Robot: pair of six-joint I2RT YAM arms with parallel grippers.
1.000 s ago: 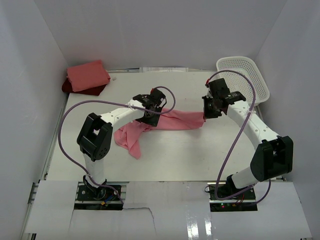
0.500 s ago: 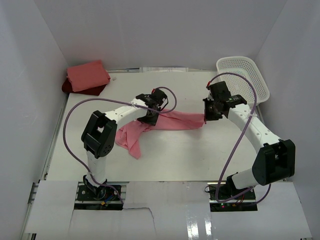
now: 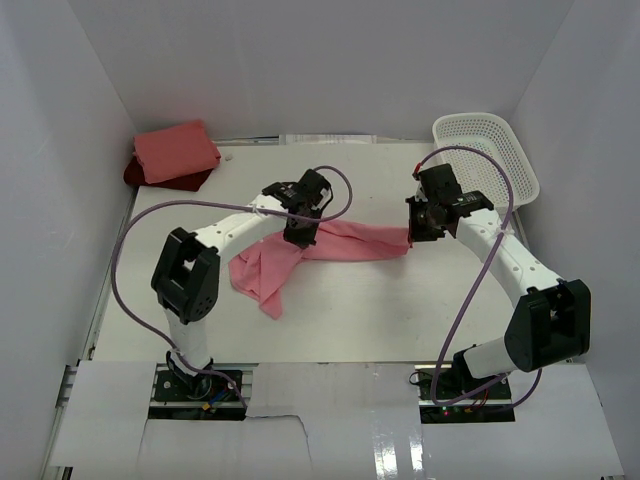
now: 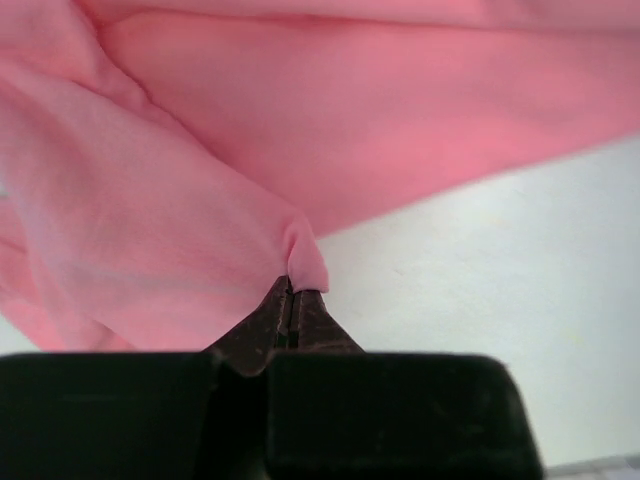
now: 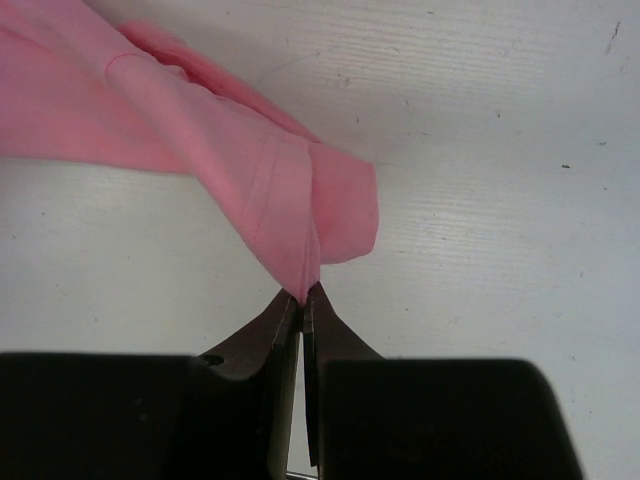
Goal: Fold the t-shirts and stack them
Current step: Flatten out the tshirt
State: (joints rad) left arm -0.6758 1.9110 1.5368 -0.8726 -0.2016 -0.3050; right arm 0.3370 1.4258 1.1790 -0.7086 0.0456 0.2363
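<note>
Rose shirt [image 3: 350, 243] being clamped near its middle by left end effector [image 3: 300, 237] and at its right end by right end effector [image 3: 411, 237]; basket [image 3: 510, 160] sitting back right, apart.

The count
There were one rose pink t-shirt [image 3: 335, 243], one salmon pink t-shirt [image 3: 176, 150], one dark red t-shirt [image 3: 134, 175] and one basket [image 3: 490, 140].
</note>
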